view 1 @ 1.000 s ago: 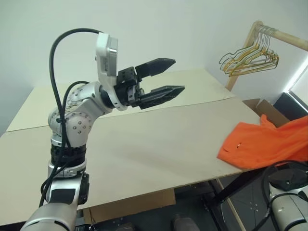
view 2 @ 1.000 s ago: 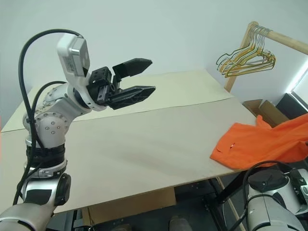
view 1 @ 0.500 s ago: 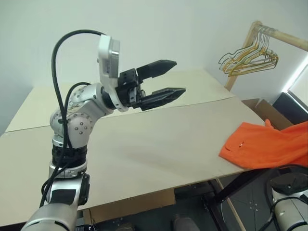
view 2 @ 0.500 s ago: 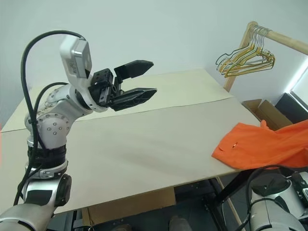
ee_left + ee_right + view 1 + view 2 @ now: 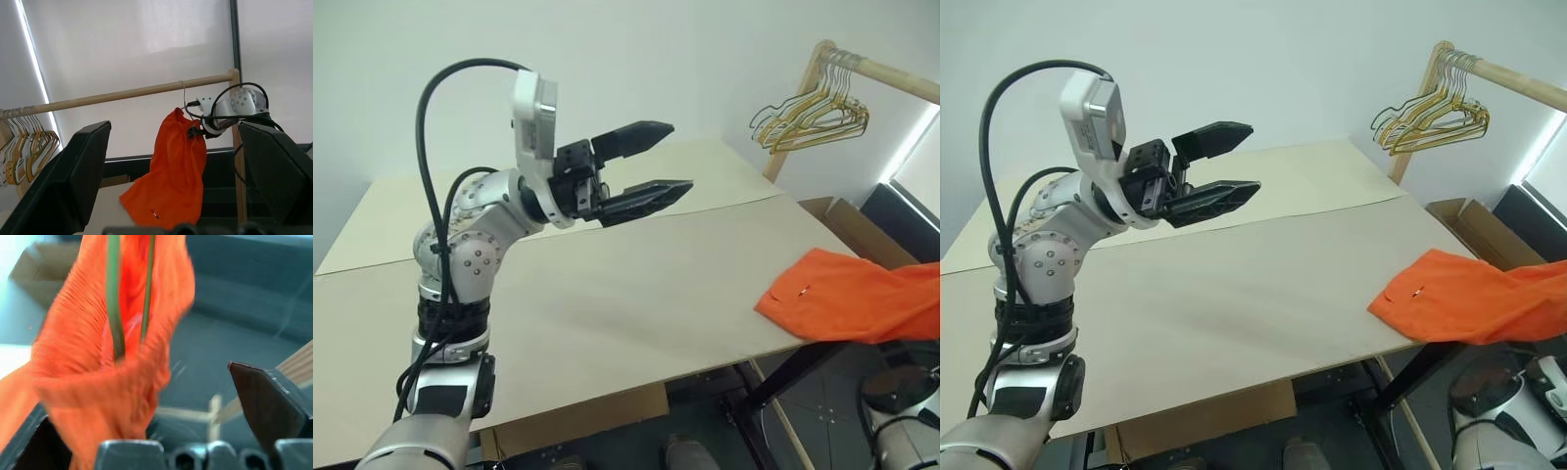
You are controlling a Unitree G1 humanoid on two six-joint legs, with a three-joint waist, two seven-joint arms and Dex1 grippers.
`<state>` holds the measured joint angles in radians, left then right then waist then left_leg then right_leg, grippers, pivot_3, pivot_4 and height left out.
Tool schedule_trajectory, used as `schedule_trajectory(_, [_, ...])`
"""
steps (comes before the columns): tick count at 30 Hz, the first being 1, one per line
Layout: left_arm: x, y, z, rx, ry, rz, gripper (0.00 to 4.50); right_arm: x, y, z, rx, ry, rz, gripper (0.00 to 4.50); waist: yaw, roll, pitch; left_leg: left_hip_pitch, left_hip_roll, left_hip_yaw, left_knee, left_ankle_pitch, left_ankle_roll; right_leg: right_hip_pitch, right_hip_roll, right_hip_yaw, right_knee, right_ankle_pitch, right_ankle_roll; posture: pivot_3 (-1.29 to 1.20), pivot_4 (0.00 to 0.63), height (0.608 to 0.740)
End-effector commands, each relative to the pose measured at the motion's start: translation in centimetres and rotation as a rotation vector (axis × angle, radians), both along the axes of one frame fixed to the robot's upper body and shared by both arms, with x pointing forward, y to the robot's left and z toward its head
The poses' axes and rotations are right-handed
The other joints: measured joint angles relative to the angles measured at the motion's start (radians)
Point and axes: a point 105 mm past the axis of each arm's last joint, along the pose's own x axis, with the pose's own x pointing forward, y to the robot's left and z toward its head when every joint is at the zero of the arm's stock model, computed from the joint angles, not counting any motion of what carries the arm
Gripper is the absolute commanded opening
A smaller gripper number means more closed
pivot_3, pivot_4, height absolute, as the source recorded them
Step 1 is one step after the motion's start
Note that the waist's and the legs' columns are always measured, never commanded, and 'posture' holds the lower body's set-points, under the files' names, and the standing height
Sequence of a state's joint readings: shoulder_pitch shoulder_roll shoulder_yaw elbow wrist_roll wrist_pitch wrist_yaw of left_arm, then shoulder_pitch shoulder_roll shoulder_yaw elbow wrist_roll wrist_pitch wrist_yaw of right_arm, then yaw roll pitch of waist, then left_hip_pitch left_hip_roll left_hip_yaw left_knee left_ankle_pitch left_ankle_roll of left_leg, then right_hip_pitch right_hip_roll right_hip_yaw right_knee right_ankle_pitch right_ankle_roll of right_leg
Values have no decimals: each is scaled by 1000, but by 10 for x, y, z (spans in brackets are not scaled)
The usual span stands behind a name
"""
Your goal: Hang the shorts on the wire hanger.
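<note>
**A:** Two grippers; which is nearer the shorts?

**B:** My right gripper. Its jaws are spread and grip nothing. The shorts hang just ahead on the wire hanger, running lengthwise from the wooden rail down to the table edge. My left gripper is open too, well apart.

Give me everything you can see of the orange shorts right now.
The shorts are bright orange fabric, bunched and gathered at the top around the thin green wire hanger, whose hook goes over the wooden rail. They hang down, the lower end draped on the table edge, small white tag showing. The open right pincer sits beside them.
</note>
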<state>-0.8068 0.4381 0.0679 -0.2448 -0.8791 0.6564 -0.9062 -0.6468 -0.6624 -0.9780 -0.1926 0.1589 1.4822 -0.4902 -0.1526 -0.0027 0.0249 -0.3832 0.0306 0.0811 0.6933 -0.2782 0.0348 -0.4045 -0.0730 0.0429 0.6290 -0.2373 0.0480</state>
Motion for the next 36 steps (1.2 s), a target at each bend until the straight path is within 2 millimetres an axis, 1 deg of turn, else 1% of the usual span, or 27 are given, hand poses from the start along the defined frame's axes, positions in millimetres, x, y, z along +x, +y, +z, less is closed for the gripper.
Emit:
schedule_trajectory(1, [-2, 5, 7, -15, -39, 18, 4500, -7, -1, 58, -331, -46, -77, 4473, 0, 1, 1, 0, 0, 0, 0, 0, 0, 0, 0, 0, 0, -2, 4, -152, 0, 740])
schedule_trajectory(2, [-2, 5, 7, -15, -39, 19, 4500, -7, 1, 65, -393, -34, -89, 4473, 0, 1, 1, 0, 0, 0, 0, 0, 0, 0, 0, 0, 0, -3, 6, -152, 0, 740])
schedule_trajectory(3, [-1, 5, 7, -13, -39, 22, 4500, -8, 4, 77, -493, -21, -110, 4473, 0, 1, 1, 0, 0, 0, 0, 0, 0, 0, 0, 0, 0, -3, 6, -152, 0, 740])
schedule_trajectory(5, [0, 6, 6, -10, -37, 28, 4500, -7, 14, 97, -662, -19, -128, 4473, 0, 1, 1, 0, 0, 0, 0, 0, 0, 0, 0, 0, 0, -4, 6, -151, 0, 740])
schedule_trajectory(7, [1, 7, 6, -7, -36, 35, 4500, -3, 28, 115, -816, -44, -127, 4473, -1, 1, 1, 0, 0, 1, 0, 0, 0, 0, 0, 1, 0, -4, 6, -148, 0, 740])
schedule_trajectory(9, [3, 8, 5, -2, -38, 50, 4500, 5, 48, 132, -969, -104, -85, 4473, -3, 1, 1, 1, 0, 1, 0, 0, 0, 0, 0, 1, 0, -3, 7, -143, 0, 740])
schedule_trajectory(12, [7, 13, 2, 8, -34, 96, 4500, 31, 85, 147, -1101, -235, 95, 4473, -6, 1, 1, 2, 0, 2, 0, 0, 0, 0, 0, 2, 0, -3, 7, -131, 0, 740])
schedule_trajectory(14, [11, 19, -3, 5, -34, 163, 4500, 59, 114, 149, -1103, -336, 322, 4473, -8, 1, 1, 4, 1, 2, 0, 0, 0, 1, 1, 3, 0, -3, 7, -110, 0, 740])
schedule_trajectory(15, [14, 23, -8, 20, -38, 209, 4500, 73, 129, 148, -1070, -394, 445, 4473, -8, 0, 1, 5, 1, 2, -1, 0, 0, 2, 1, 3, 0, -3, 7, -96, 0, 740])
schedule_trajectory(16, [16, 27, -15, 45, -37, 248, 4500, 90, 146, 144, -993, -460, 610, 4473, -8, -1, 2, 5, 1, 2, -1, 0, 0, 2, 2, 3, 1, -3, 7, -87, 0, 740])
schedule_trajectory(18, [20, 34, -26, 85, -35, 307, 4500, 110, 173, 139, -879, -558, 842, 4473, -3, -2, 3, 6, 2, 2, 0, 0, 0, 2, 3, 4, 1, -2, 5, -60, 0, 740])
schedule_trajectory(19, [21, 40, -32, 98, -31, 346, 4500, 120, 191, 133, -828, -592, 984, 4473, 1, -3, 3, 6, 3, 2, 0, 0, 0, 2, 3, 4, 1, 0, 1, -46, 0, 740])
schedule_trajectory(21, [22, 51, -41, 126, -19, 404, 4500, 131, 216, 123, -816, -590, 1183, 4473, 12, -3, 3, 6, 3, 2, -1, 0, 0, 2, 3, 3, 1, 2, -2, -29, 0, 740])
schedule_trajectory(22, [21, 57, -46, 144, -14, 427, 4500, 136, 229, 114, -783, -575, 1304, 4473, 24, -4, 4, 5, 3, 2, -1, 0, 0, 2, 3, 3, 0, 2, -2, -4, 0, 740])
schedule_trajectory(23, [19, 62, -50, 165, -7, 443, 4500, 138, 241, 107, -798, -548, 1403, 4473, 33, -5, 5, 3, 3, 2, -1, 0, 0, 0, 3, 2, 0, 2, -2, 12, 0, 740])
schedule_trajectory(24, [16, 68, -56, 203, -2, 451, 4500, 139, 253, 97, -778, -518, 1521, 4473, 41, -5, 5, 2, 3, 2, -1, 0, 0, -1, 2, 2, 0, 2, -2, 22, 0, 740])
schedule_trajectory(25, [12, 72, -62, 254, -15, 453, 4500, 139, 265, 85, -725, -470, 1657, 4473, 52, -6, 5, 2, 3, 2, -1, 0, 0, -1, 2, 2, 0, 2, -2, 49, 0, 740])
schedule_trajectory(26, [5, 76, -68, 297, -31, 442, 4500, 135, 275, 73, -727, -418, 1785, 4473, 62, -6, 6, 1, 3, 2, -1, 0, 1, -2, 2, 1, 0, 2, -2, 60, 0, 740])
schedule_trajectory(28, [-6, 82, -76, 348, -43, 423, 4500, 130, 286, 50, -725, -308, 1959, 4473, 90, -7, 6, 1, 3, 2, -2, -1, 2, -2, 1, 0, -2, 2, -2, 105, 0, 740])
schedule_trajectory(29, [-9, 85, -79, 355, -29, 428, 4500, 127, 290, 43, -733, -292, 2021, 4473, 105, -7, 6, 1, 3, 3, -2, -2, 3, -2, 0, -1, -2, 1, -2, 117, 0, 740])
schedule_trajectory(30, [-10, 88, -80, 363, -22, 446, 4500, 125, 292, 38, -705, -283, 2068, 4473, 120, -8, 7, 1, 3, 3, -2, -2, 3, -2, -1, -1, -2, 1, -2, 138, 0, 740])
schedule_trajectory(33, [-11, 99, -82, 376, -8, 510, 4500, 122, 296, 31, -669, -284, 2149, 4473, 167, -9, 7, -1, 2, 3, -1, -2, 3, -2, -2, -3, -2, 1, -2, 202, 0, 740])
schedule_trajectory(36, [-14, 107, -76, 368, 4, 547, 4500, 116, 298, 30, -653, -300, 2221, 4473, 205, -11, 8, -1, 1, 3, -1, -2, 3, -2, -2, -3, -2, 1, -2, 224, 0, 740])
